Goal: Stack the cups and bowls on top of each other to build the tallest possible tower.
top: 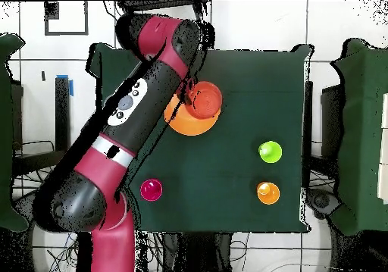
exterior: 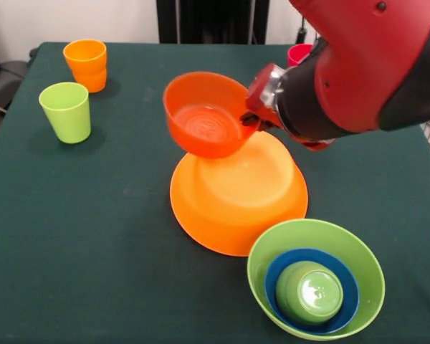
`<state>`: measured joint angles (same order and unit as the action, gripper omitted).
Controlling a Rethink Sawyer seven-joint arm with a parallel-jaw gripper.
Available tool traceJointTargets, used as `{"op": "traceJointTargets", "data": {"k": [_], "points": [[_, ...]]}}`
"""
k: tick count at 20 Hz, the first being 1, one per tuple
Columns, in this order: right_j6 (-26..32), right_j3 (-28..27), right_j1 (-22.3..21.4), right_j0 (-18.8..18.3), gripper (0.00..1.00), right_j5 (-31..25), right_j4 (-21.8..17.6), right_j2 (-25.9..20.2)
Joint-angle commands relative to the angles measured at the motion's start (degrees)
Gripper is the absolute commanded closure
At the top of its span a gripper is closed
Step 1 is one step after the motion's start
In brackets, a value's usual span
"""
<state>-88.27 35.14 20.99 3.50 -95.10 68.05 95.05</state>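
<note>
Glossy plastic throughout, light, stiff, slick. Front view: my hand [exterior: 252, 118] clamped on rim of red-orange bowl [exterior: 204, 123], bowl tilted, hanging just over upturned big orange bowl [exterior: 236, 197] below hand on counter [exterior: 93, 236]. Rim pinch best hold; thin wall may slip or swing. Green bowl [exterior: 358, 272] nearer camera nests blue bowl [exterior: 346, 287], green cup [exterior: 309, 292].

Overhead view: red-orange bowl [top: 204, 98] just off my hand, over big bowl [top: 182, 123]; lime cup [top: 270, 151], orange cup [top: 267, 192] close together; pink cup [top: 151, 189] by my arm.

Table centre-left open; lime cup [exterior: 65, 111], orange cup [exterior: 86, 64] block far-left corner
</note>
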Motion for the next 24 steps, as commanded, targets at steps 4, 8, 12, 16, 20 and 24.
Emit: {"op": "traceJointTargets", "data": {"k": [4, 8, 12, 16, 20, 24], "points": [[18.72, 3.82, 1.52, 1.70, 1.00, 19.27, -11.65, -25.89], [19.30, 0.84, 1.95, 0.39, 1.00, 26.15, -14.55, -30.28], [17.90, -1.99, 1.89, -1.01, 1.00, 23.22, -17.99, -32.56], [15.70, -1.40, 0.72, -0.45, 1.00, 20.80, -20.77, -35.56], [12.91, -1.62, -0.12, -0.36, 0.00, 19.02, -22.85, -37.59], [9.93, -2.70, -0.36, -0.57, 0.00, 15.62, -24.58, -38.50]]}}
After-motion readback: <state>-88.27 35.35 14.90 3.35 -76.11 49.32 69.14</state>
